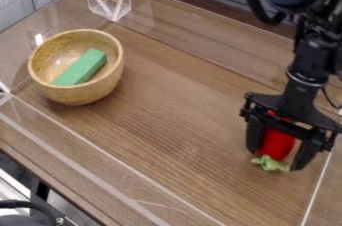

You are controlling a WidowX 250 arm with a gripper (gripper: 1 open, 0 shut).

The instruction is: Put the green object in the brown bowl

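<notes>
Gripper: the black gripper (278, 142) is low at the right side of the table (160, 120), with its fingers on either side of the red thing (277, 144). I cannot tell if they pinch it or only stand around it, because the dark parts cover the contact.
Red thing: it lies between the fingers, and its green leafy end (271, 164) points toward the near edge of the table.
Green object: the green block (83, 68) lies inside the brown bowl (75, 93), well apart from the gripper, across the table to the left in the view. It leans a little along the bowl's inner side, and no finger is near it.
White wire-like thing: it stands (110, 4) behind the bowl, near the far edge.
Step in hand: if the block is the object meant, I judge the placing is already complete. The work at the red thing then looks like a grasp or a release outside this task; which one, I cannot say.
Next move: it would be wise to let the red thing rest on the table, open the fingers fully and lift straight up, so that the leafy end does not catch. The bowl needs no further touch.
</notes>
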